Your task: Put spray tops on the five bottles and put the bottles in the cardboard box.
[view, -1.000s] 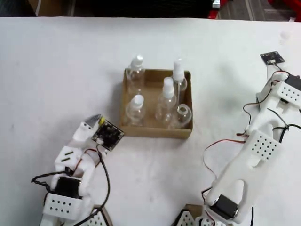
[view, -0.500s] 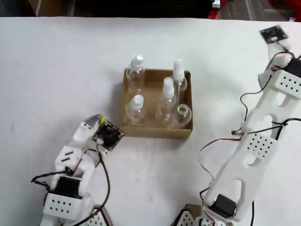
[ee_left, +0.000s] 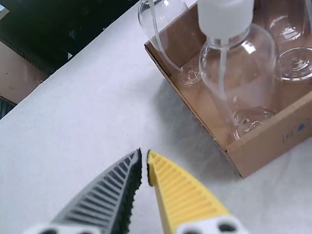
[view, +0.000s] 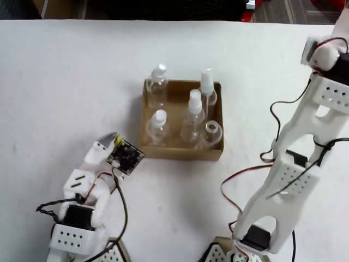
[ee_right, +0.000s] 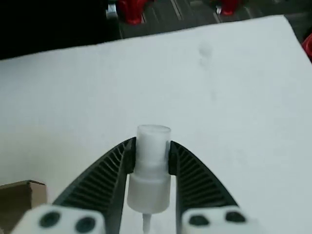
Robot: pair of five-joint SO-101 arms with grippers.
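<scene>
My left arm (view: 82, 202) sits folded low at the near left of the desk (view: 65, 82), wrist angled toward the box (view: 182, 152). The left end effector (ee_left: 143, 158) is together, its grey and yellow fingers meeting at the tips and holding nothing. It rests just off the box's near-left corner, over bare desk and not touching the cardboard.

The box stands mid-desk with all five bottles upright inside. Four carry tops: one at the far left (view: 157, 87), one at the near left (view: 158, 126), one in the middle (view: 193, 114) and a tall one at the far right (view: 207, 90). The fifth bottle (view: 211, 132), at the near-right corner, has an open neck.

My right arm (view: 297, 164) is stretched long, running from its base at the near edge out toward the far right of the desk. The right end effector (ee_right: 150, 143) is clamped on a spray top (ee_right: 148, 170), one finger on each side of it, with its thin tube pointing back toward the wrist. That top is held above bare desk, well apart from the box and the open bottle.
</scene>
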